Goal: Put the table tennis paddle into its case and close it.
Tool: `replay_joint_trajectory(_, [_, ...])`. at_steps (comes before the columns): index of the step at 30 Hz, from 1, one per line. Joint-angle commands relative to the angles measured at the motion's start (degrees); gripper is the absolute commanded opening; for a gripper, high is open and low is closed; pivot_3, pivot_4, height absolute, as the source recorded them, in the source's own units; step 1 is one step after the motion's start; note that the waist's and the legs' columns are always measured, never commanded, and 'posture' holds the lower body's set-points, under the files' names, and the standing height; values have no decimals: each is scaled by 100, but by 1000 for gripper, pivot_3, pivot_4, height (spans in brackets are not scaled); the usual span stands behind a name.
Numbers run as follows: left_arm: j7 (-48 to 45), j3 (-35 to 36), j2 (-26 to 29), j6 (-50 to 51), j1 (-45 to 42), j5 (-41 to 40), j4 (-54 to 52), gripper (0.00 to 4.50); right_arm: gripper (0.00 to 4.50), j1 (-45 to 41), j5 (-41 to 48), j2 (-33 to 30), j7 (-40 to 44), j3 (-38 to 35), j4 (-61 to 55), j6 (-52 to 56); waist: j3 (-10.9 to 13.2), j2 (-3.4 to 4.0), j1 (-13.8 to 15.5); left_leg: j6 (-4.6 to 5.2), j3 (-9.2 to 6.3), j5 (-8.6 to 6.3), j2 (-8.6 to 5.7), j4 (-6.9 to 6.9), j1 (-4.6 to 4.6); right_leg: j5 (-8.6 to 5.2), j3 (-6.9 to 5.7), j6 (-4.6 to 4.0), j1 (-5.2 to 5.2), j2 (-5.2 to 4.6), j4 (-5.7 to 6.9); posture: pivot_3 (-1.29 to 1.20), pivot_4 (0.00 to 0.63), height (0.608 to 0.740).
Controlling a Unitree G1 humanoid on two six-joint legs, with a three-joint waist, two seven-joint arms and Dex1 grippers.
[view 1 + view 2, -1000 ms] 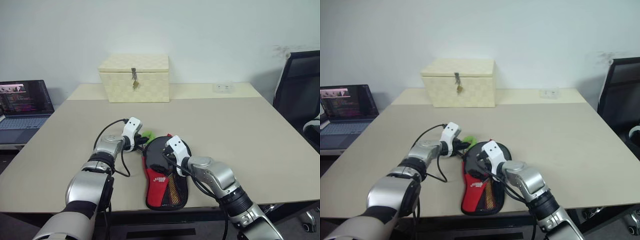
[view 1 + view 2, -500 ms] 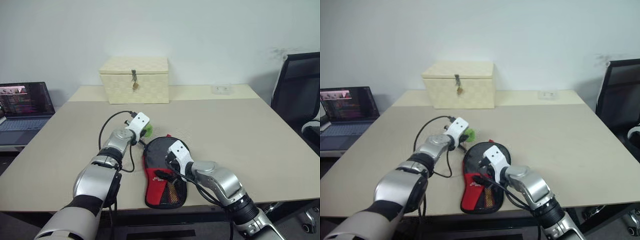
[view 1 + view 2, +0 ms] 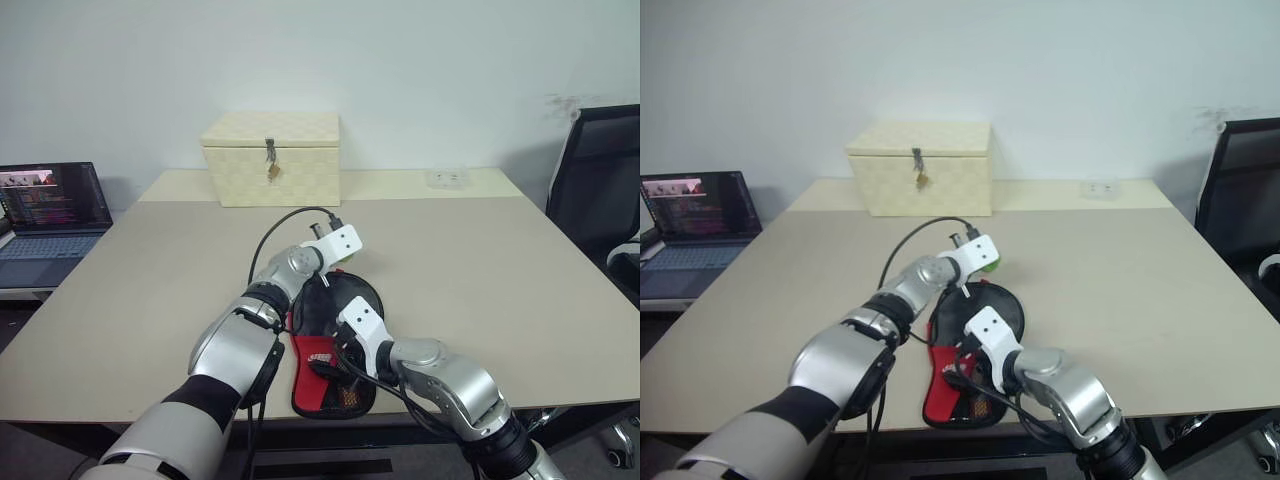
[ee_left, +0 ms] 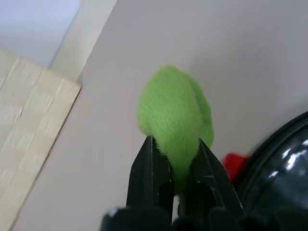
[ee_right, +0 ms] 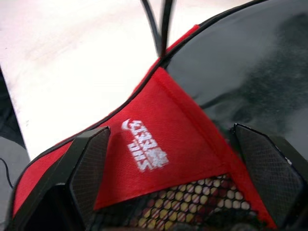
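Note:
The case [image 3: 355, 295], black with a red and mesh panel and a white logo, lies flat near the table's front edge. The table tennis paddle is hidden. My left gripper [image 4: 175, 144] is shut on the fuzzy green zip tag [image 4: 171, 108] at the far end of the case, just above the table. My right gripper [image 5: 171, 130] hangs open over the red logo panel [image 5: 154, 144], its two black fingers [image 5: 89, 168] spread to either side of the panel. Whether they touch the fabric I cannot tell.
A cream checkered box [image 3: 270, 158] with a metal latch stands at the back of the beige table [image 3: 480, 260]. An open laptop [image 3: 50, 205] sits off the left side. On the right is a black office chair [image 3: 600, 190]. A small white socket plate [image 3: 446, 177] lies at the back right.
My left gripper has carried the green zip tag to the right, around the far rim of the case, rolling its wrist. The right gripper has drawn back toward the case's near part.

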Motion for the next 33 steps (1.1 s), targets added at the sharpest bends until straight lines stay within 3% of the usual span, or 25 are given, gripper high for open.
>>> replay_joint_trajectory(1, [109, -175, -299, -505, -435, 199, -183, 23, 4500, 354, 94, -81, 18, 275, 134, 543, -1, -2, 8, 0, -1, 0, -1, 0, -2, 0, 0, 0, 0, -1, -3, 0, 150, 740])
replay_joint_trajectory(10, [-296, -434, -933, -1387, -403, 376, -209, 23, 4500, 479, 108, -24, -97, 213, -33, 672, -2, -2, 19, 1, -3, -1, -6, -5, -8, -1, 1, 3, 0, -5, -20, 0, 150, 740])
replay_joint_trajectory(19, [-1179, -257, -1027, -1504, -152, 148, -200, 23, 4500, 314, 87, 73, -84, 154, 186, 579, -6, 0, 10, 1, -2, -1, -6, -5, -8, -2, -1, 3, 1, -4, -21, 0, 150, 740])
replay_joint_trajectory(23, [-1549, -80, -899, -1419, -58, -48, -210, 1191, 4500, 183, 90, 118, -51, 103, 335, 513, -7, 0, -12, 1, -1, -1, -6, -4, -5, -2, -1, 3, 2, -4, -19, 0, 150, 740])
replay_joint_trajectory(31, [-2252, 577, -416, -783, 106, -729, -252, 4132, 4500, -246, 149, 162, 135, -67, 557, 388, -11, 1, -93, 2, 8, 0, 0, -2, 20, -2, 9, 3, 6, 6, 12, 0, 150, 740])
replay_joint_trajectory(33, [-2410, 743, -272, -691, 130, -904, -297, 4132, 4500, -333, 221, 102, 247, -120, 529, 381, -11, 1, -94, 1, 9, 1, 3, -2, 24, -2, 10, 3, 7, 11, 18, 0, 150, 740])
